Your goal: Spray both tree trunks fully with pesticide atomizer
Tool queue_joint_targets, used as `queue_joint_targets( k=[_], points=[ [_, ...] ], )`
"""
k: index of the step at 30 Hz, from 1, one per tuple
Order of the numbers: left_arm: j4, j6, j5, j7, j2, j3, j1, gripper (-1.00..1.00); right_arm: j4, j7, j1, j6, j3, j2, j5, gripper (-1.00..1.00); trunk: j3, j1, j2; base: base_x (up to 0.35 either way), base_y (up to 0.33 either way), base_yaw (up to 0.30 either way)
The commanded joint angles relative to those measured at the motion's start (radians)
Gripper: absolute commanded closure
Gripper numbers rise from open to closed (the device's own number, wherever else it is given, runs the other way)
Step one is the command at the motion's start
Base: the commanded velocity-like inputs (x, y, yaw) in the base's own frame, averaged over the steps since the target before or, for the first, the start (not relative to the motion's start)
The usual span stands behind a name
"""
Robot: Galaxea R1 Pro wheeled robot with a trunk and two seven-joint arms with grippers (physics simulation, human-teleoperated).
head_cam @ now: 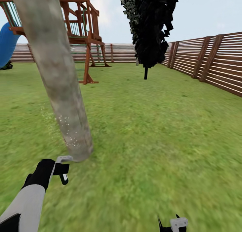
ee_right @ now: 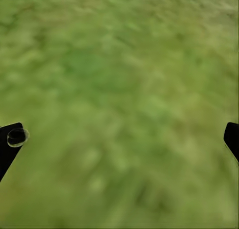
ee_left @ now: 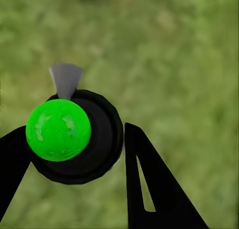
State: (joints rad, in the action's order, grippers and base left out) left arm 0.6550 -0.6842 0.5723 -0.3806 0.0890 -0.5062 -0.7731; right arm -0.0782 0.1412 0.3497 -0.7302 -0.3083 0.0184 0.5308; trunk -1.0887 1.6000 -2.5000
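The mottled green grass floor (head_cam: pixel 161 131) runs out to a brown slatted wooden fence (head_cam: pixel 215 63). On it the thick, leaning grey-beige tree trunk (head_cam: pixel 62 90) stands close in front of the robot. Farther off is the second tree, with a dark jagged crown (head_cam: pixel 151 26), and a brown wooden play tower (head_cam: pixel 80 30).

Whitish pesticide specks (head_cam: pixel 69 131) sit on the low part of the leaning trunk; the upper part looks bare. So the coverage may fail if the nozzle stays aimed low.

The left gripper (ee_left: pixel 74 154) is clenched around the small black pesticide atomizer with grey trigger head (head_cam: pixel 64 166), just beside the trunk base. So near, the bottle could knock the bark and slip.

The right gripper (ee_right: pixel 119 134) hangs released over grass, holding nothing.
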Motion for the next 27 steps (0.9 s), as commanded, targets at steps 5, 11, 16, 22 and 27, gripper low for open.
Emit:
queue_joint_targets(
  k=[5,11,16,22,27],
  points=[
    [0.0,0.0,0.0,-0.001,0.0,0.0,0.0,1.0,0.0,0.0,0.0,0.0,0.0,0.0,0.0,-1.0,0.0,0.0,0.0,0.217,-0.213,0.277],
    [-0.001,0.0,0.0,-0.001,0.0,0.0,0.0,1.0,0.0,0.0,0.0,0.0,0.0,0.0,0.0,-1.0,0.0,0.0,0.0,0.204,-0.215,0.193],
    [-0.001,0.0,0.0,-0.001,0.0,0.0,0.0,1.0,0.0,0.0,0.0,0.0,0.0,0.0,0.0,-1.0,0.0,0.0,0.0,0.038,-0.266,0.007],
    [-0.003,0.0,0.0,-0.001,0.0,0.0,0.0,1.0,0.0,0.0,0.0,0.0,0.0,0.0,0.001,-1.0,0.0,0.0,0.0,0.0,-0.272,0.21],
    [-0.004,0.0,0.0,-0.001,-0.002,0.0,0.0,1.0,0.0,0.0,0.0,0.0,0.0,-0.001,0.002,-1.0,0.0,0.0,0.0,0.036,-0.272,0.277]
  ],
)
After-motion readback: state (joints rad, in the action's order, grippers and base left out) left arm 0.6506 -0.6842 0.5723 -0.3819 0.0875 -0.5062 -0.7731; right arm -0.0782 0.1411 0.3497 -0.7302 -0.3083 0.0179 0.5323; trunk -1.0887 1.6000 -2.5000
